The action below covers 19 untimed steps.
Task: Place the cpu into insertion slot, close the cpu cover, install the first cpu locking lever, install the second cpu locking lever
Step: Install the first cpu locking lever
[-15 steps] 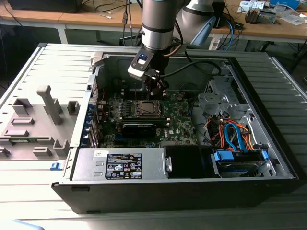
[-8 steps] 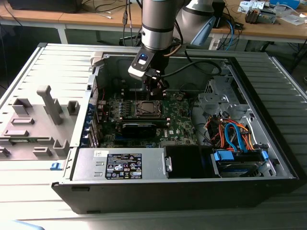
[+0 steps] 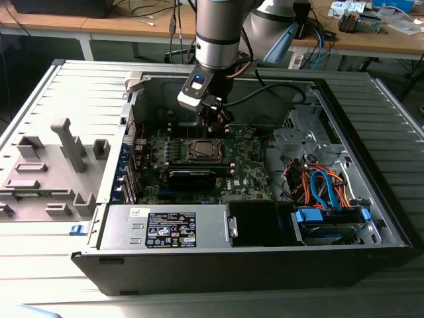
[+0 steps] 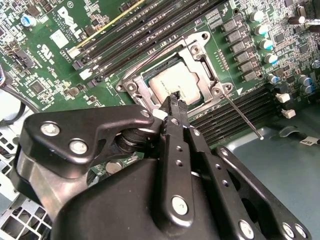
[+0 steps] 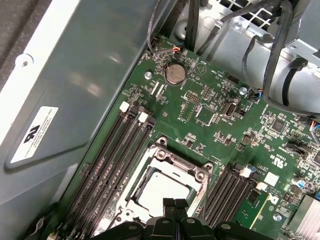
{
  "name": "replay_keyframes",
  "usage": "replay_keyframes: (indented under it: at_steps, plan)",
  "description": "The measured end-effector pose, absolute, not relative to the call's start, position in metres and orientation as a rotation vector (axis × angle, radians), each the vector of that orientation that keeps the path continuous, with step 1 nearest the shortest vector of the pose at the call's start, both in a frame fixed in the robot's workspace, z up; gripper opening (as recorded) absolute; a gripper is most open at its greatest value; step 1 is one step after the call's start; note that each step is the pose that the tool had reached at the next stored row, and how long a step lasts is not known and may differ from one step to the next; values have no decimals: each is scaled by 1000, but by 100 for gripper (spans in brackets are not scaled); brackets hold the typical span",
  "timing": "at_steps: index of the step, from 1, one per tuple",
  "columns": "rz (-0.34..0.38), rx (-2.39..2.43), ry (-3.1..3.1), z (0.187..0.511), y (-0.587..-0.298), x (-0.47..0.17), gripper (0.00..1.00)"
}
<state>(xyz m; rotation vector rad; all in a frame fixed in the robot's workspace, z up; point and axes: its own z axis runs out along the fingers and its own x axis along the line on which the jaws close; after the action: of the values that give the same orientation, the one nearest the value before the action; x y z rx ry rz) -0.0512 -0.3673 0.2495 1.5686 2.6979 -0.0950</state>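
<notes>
So the pincer (image 4: 175, 101) has its tips together, right over the cover (image 4: 197, 57) edge. The cpu (image 4: 170, 82) sits framed inside, one lever (image 4: 243, 116) sticking out loose beside it

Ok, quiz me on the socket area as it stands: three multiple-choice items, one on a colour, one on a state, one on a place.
1. The motherboard is: A) blue B) green C) red
2. The cpu cover is: A) lying flat over the insertion slot B) standing upright C) taken off
3. The cpu is: A) loose on the motherboard B) on top of the cpu cover C) seated in the insertion slot

Answers: 1 B, the board is green in both wrist views. 2 A, the frame lies level around the chip. 3 C, its silvery top shows through the cover's window.
</notes>
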Motion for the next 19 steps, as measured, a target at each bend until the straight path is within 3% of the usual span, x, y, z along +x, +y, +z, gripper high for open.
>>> replay_keyframes:
  at_steps: [19]
  plan:
    - [-94,1465,2753,249,-367,-51,11]
